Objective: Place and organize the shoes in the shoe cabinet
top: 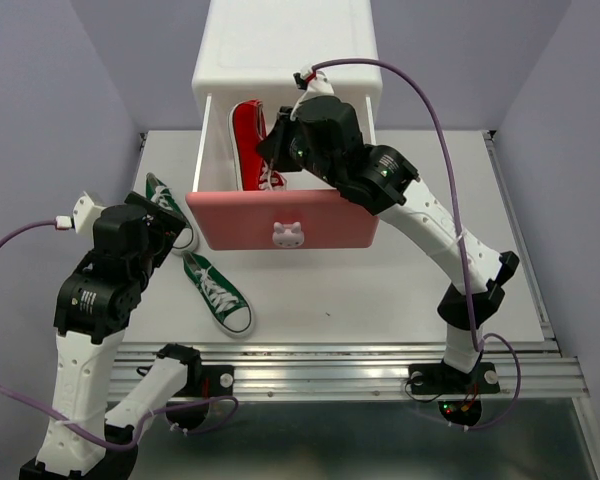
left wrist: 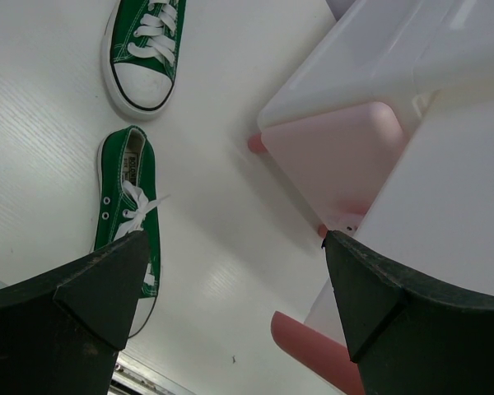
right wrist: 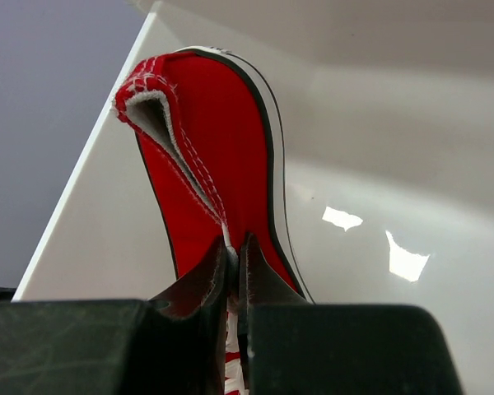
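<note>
The white shoe cabinet (top: 285, 45) stands at the back with its darker pink drawer (top: 280, 220) pulled out. Inside the drawer a red shoe (top: 247, 135) lies tilted on its side, and my right gripper (top: 278, 150) is shut on it. In the right wrist view the fingertips (right wrist: 235, 251) pinch the collar edge of the red shoe (right wrist: 218, 132). Two green shoes lie on the table left of the drawer: one (top: 218, 293) in front, one (top: 163, 198) partly under my left arm. My left gripper (left wrist: 235, 280) hangs open and empty above the table between a green shoe (left wrist: 128, 214) and the cabinet (left wrist: 445, 181).
The open drawer juts out over the middle of the table. The cabinet's paler lower drawer front (left wrist: 337, 156) is closed. Grey walls close in both sides, and a metal rail (top: 340, 355) runs along the near edge.
</note>
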You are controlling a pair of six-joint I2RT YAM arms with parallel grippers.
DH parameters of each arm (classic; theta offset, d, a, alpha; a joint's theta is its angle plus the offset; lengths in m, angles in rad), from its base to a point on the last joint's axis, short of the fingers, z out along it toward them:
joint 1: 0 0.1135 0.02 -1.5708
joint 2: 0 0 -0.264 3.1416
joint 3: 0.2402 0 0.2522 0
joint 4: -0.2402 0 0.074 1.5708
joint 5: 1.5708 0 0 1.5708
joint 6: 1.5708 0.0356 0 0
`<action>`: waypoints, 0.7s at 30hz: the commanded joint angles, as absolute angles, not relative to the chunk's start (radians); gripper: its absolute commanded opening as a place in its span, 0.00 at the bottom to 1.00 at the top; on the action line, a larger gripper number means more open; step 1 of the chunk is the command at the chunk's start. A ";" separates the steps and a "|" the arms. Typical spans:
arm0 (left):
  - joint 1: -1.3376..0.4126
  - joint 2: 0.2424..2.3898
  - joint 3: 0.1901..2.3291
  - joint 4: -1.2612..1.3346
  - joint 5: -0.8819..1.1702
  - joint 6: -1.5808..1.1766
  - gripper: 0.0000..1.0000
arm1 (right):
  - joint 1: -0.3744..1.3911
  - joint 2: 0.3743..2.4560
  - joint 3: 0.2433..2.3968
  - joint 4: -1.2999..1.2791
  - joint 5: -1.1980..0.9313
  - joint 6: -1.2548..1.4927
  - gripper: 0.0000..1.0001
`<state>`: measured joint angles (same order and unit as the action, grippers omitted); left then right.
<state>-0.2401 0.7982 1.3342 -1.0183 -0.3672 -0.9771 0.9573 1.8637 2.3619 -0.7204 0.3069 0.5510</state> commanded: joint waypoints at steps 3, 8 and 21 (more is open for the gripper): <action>-0.238 0.793 1.313 -1.009 -0.383 -0.966 0.99 | 0.966 1.852 2.428 -0.627 0.402 0.702 0.00; -0.238 0.790 1.313 -1.012 -0.388 -0.962 0.99 | 0.966 1.855 2.441 -0.661 0.453 0.790 0.01; -0.238 0.784 1.313 -1.028 -0.399 -0.976 0.99 | 0.966 1.891 2.461 -0.759 0.449 0.881 0.00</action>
<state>-0.2401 0.7948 1.3174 -1.0225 -0.3691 -0.9737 0.9569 1.9072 2.4115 -0.7994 0.4244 0.8284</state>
